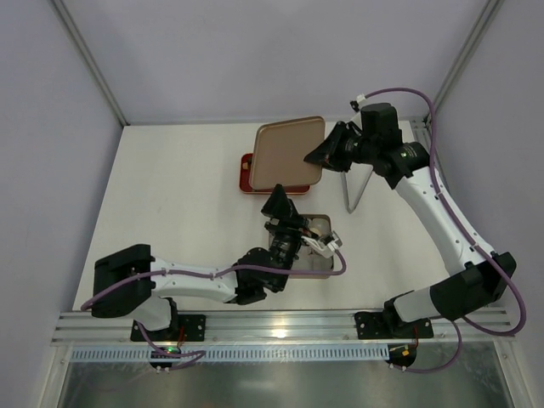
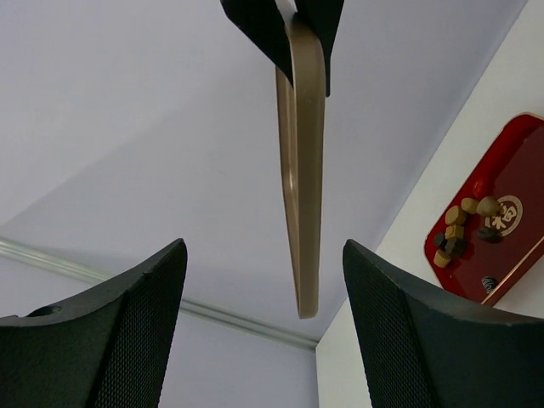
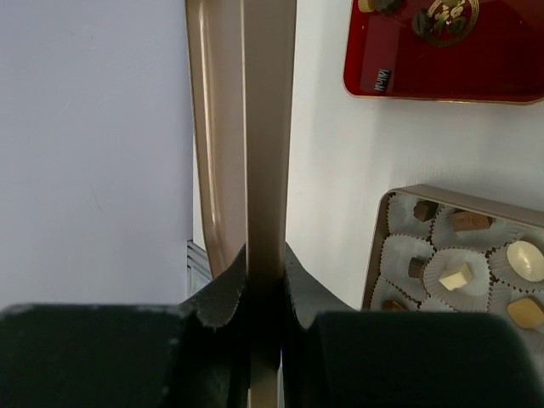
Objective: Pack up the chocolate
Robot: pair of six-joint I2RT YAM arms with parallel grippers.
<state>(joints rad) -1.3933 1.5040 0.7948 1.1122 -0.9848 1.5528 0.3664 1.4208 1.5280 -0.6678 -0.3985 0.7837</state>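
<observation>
the white tabletop point(image 1: 170, 195) carries everything. the right gripper point(image 1: 327, 153) is clamped on the edge of a tan lid point(image 1: 285, 157) and holds it off the surface over the far middle. a box point(image 3: 399, 194) of white paper cups point(image 3: 408, 255) sits toward the near edge, right of centre. a red tray point(image 3: 442, 72) lies toward the far edge. chocolate point(image 3: 456, 275) sits in several cups, and more is clustered on the tray. the left gripper point(image 2: 263, 255) hovers over the box, jaws apart, empty.

Lid point(image 1: 286, 153) over tray point(image 1: 246, 175), box point(image 3: 375, 255) nearer (chocolates point(image 3: 456, 275) inside)
</observation>
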